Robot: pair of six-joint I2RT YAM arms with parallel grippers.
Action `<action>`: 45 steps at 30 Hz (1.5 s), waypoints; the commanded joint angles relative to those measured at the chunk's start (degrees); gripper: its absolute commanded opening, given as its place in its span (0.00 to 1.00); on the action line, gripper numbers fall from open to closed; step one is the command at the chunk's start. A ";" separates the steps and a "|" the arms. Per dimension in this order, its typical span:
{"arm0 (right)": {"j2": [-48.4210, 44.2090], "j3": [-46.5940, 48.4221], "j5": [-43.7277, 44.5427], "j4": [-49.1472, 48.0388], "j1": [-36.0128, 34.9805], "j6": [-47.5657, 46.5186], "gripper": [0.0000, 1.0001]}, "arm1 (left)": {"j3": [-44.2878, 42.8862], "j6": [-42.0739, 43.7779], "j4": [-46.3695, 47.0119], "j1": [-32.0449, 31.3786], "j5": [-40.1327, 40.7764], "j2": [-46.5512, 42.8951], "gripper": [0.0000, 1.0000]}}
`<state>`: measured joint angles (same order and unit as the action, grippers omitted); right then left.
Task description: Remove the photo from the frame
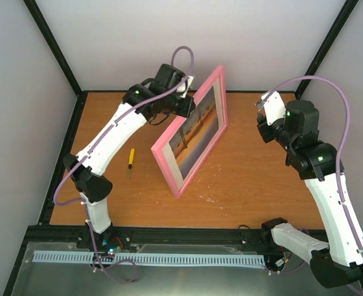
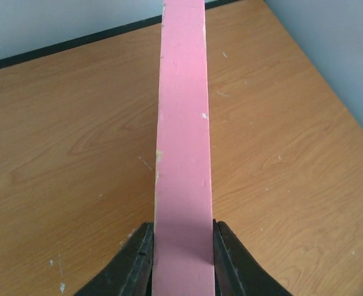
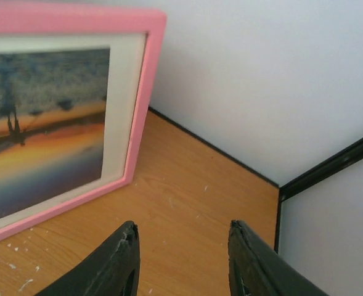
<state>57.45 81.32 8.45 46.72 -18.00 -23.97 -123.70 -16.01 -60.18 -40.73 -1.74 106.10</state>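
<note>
Photo (image 1: 196,132) sits inside the frame (image 1: 163,161) behind a white mat (image 3: 122,92) — not yet out, so the main work of the task lies ahead. Furthest left, a yellow screwdriver (image 1: 130,158) lies on the table (image 1: 249,179), apart from everything. Next, the left gripper (image 2: 182,225) is clenched on the frame's upper edge, a finger on either face, holding it up on its lower edge, leaning, near the table's middle. Further right, the right gripper (image 3: 183,225) hangs released — nothing between its jaws, facing the frame's front without touching it. The frame's back is hidden; I judge it has yet to be opened.
</note>
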 commanded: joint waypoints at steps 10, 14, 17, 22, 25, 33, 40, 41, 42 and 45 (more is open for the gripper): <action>8.93 -22.13 -25.92 -8.38 8.44 8.58 0.37 | 28.30 -9.20 21.69 10.02 -12.54 -12.38 0.01; 13.68 -25.28 -28.05 -12.07 9.14 7.38 0.36 | 45.36 -12.26 31.81 12.00 -12.50 -17.55 0.01; 15.63 -27.05 -28.00 -14.09 9.93 6.90 0.35 | 56.93 -14.04 39.78 12.58 -13.41 -20.21 0.01; 16.75 -28.50 -29.18 -14.43 10.35 6.54 0.35 | 66.58 -14.73 46.90 12.73 -9.11 -20.37 0.01; 17.09 -29.32 -29.00 -14.42 10.35 6.07 0.35 | 67.83 -13.39 48.08 13.22 -5.97 -17.99 0.01; 18.09 -30.51 -25.95 -14.57 10.44 4.93 0.35 | 68.83 -11.95 52.85 15.21 -5.87 -9.81 0.02; 19.78 -30.61 -24.87 -14.30 10.53 4.63 0.39 | 68.53 -10.61 54.85 15.76 -6.22 -5.26 0.23; 19.98 -30.61 -24.64 -14.31 10.53 4.58 0.40 | 68.69 -10.42 55.26 15.88 -6.32 -4.76 0.25; 20.22 -30.58 -24.44 -14.32 10.55 4.50 0.40 | 68.95 -10.20 55.57 15.97 -6.53 -4.28 0.27; 20.91 -30.47 -23.23 -14.35 10.53 4.42 0.41 | 69.49 -9.54 55.95 16.06 -7.33 -2.52 0.30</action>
<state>77.52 51.24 -16.58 33.19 -7.94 -19.03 -57.34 -35.03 5.50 -25.50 -18.00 98.83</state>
